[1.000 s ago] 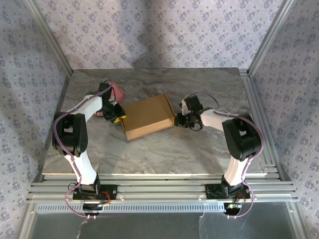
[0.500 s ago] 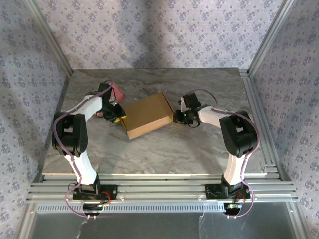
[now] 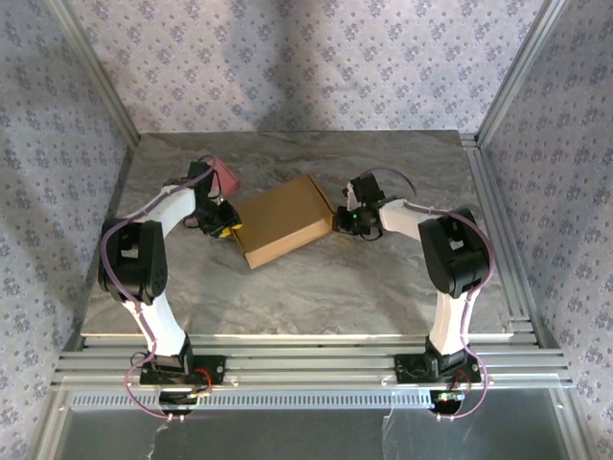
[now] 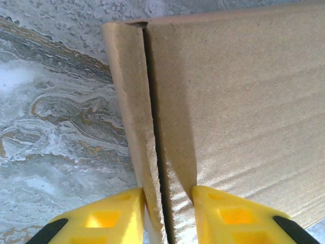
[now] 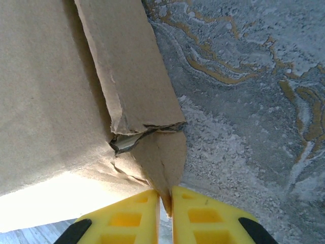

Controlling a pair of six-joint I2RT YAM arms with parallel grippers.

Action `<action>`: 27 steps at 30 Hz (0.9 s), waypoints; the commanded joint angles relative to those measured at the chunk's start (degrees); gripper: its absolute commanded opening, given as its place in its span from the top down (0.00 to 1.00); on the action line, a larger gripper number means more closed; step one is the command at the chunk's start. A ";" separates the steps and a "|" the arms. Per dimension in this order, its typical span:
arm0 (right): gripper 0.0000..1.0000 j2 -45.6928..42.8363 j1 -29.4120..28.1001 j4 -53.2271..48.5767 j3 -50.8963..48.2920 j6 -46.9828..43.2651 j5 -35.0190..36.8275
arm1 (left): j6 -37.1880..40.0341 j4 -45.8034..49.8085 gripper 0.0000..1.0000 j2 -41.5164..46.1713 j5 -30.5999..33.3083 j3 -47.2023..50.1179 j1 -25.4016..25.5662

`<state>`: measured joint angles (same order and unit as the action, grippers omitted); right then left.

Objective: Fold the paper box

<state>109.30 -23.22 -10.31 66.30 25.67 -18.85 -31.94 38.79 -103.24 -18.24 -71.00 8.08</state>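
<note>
The paper box (image 3: 284, 220) lies closed and flat on the marble-patterned table (image 3: 316, 287). It sits a little toward 12 o'clock of the table's middle and is turned slightly off square. It is plain brown cardboard, and its broad top panel faces up.

The left gripper (image 3: 227, 228) meets the box at its 9 o'clock end. In the left wrist view the top panel of the box (image 4: 238, 101) takes up the right of the frame. A narrow side strip (image 4: 129, 101) stands just beside it, with a dark seam between them. The left gripper (image 4: 167, 203) has its yellow jaws closed in on this edge from both sides, pinching the strip and the panel's rim between them.

The right gripper (image 3: 343, 222) is at the box's 3 o'clock end. The right wrist view shows the box (image 5: 45, 91) with a torn, crumpled corner flap (image 5: 132, 76) whose ragged edge gapes slightly. The right gripper (image 5: 165, 195) has its yellow jaws almost pressed together, nipping the pointed tip of cardboard at 6 o'clock in that frame.

A small pink flat piece (image 3: 226, 175) lies at about 10 o'clock from the box, apart from it and close to the left arm's wrist. I cannot tell whether it touches the arm.
</note>
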 commanded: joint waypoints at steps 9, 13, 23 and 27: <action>0.79 -0.69 -0.16 -4.33 -3.09 -1.59 1.89 | -2.42 4.85 0.70 -1.48 -1.24 6.07 0.71; 0.76 -2.04 0.50 -3.71 -3.76 -1.59 0.21 | -3.47 4.13 0.73 -1.26 -1.30 6.76 0.71; 0.69 -11.30 2.97 -2.36 -9.05 1.95 -2.61 | -3.91 4.37 0.76 -1.35 -0.83 6.27 0.72; 0.72 -14.82 4.17 0.56 -11.96 6.91 -4.55 | -4.04 4.10 0.77 -1.35 -0.83 6.47 0.71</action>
<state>97.01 -19.81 -11.09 55.88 28.42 -21.26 -35.42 36.14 -101.56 -21.65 -67.92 7.92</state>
